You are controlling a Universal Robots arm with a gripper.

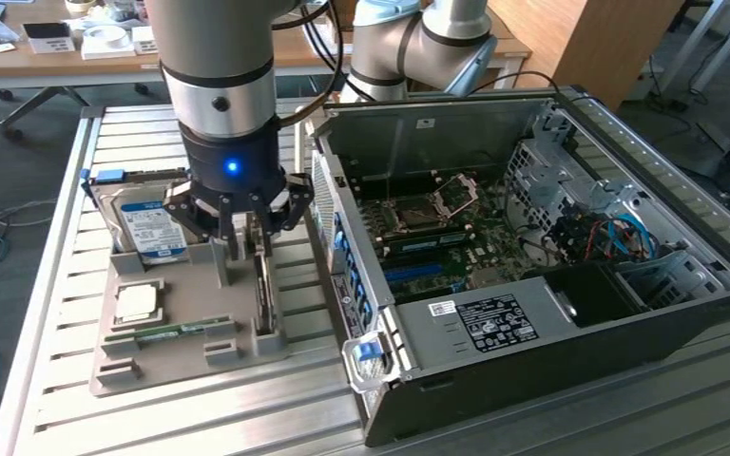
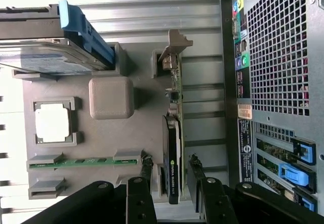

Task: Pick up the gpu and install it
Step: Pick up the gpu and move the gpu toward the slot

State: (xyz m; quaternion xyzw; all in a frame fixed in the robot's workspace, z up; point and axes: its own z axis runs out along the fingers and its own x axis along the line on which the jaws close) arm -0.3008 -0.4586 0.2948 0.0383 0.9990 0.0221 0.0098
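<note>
The gpu (image 2: 172,133) stands on its long edge in a slot of the grey holder tray (image 2: 144,128), with its silver end bracket (image 2: 174,44) at the end away from me. In the exterior view the gpu (image 1: 265,299) is a thin dark card at the tray's side nearest the computer. My gripper (image 2: 170,164) is open and low over the card's near end. One fingertip (image 2: 147,169) and the other (image 2: 195,169) stand on either side of the card, and a gap shows at each. In the exterior view my gripper (image 1: 244,258) hangs straight down onto the tray.
The tray (image 1: 187,366) also holds a hard drive (image 1: 149,226) with a blue-white label, a square processor (image 1: 137,302) and a green memory stick (image 1: 168,332). The opened computer case (image 1: 555,313) lies at the exterior view's right, its motherboard (image 1: 454,237) exposed. A second arm (image 1: 403,47) stands behind.
</note>
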